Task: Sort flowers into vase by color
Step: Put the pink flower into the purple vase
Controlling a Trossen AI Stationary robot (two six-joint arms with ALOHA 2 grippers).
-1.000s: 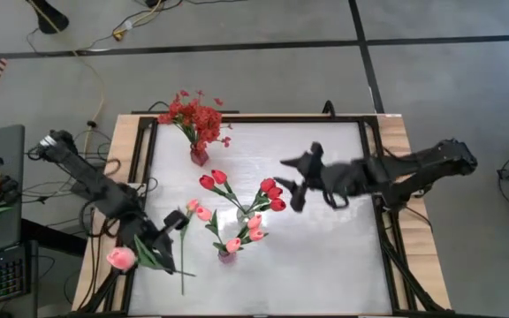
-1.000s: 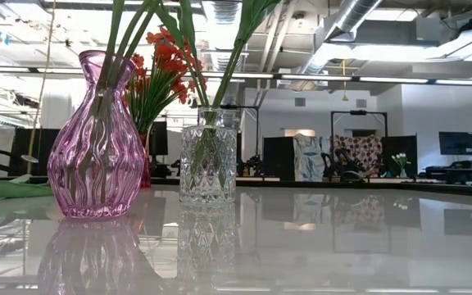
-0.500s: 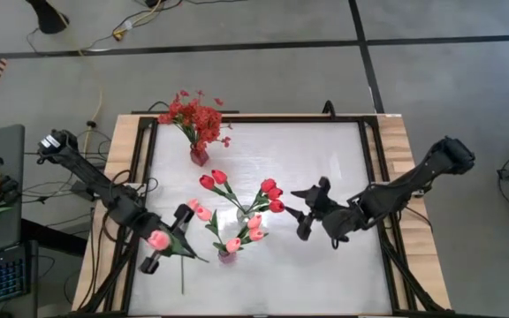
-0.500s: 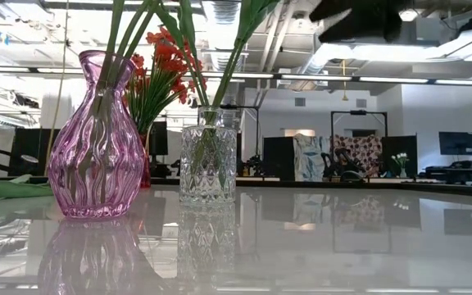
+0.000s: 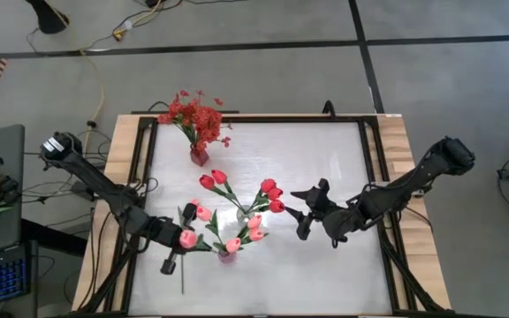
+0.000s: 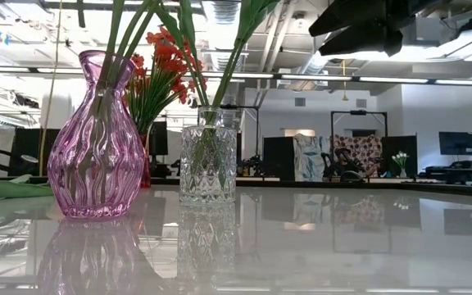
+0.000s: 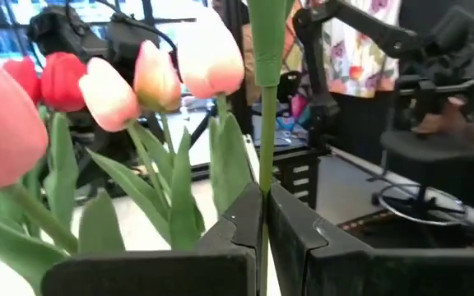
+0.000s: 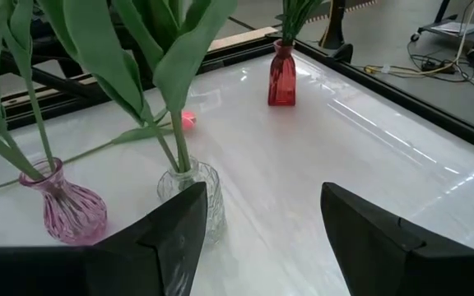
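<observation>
Pinching a pink tulip point(image 5: 188, 238), left gripper point(image 5: 181, 240) hides its stem.

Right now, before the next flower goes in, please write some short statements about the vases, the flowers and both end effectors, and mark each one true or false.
1. The left end effector is shut on the stem of a pink tulip. True.
2. The right end effector holds a red tulip. False: it is open and holds nothing.
3. The pink vase and the clear vase both have green stems in them. True.
4. The small red vase lies on its side. False: it stands upright with a red blossom spray in it.
5. One flower lies flat on the white table. True.
</observation>
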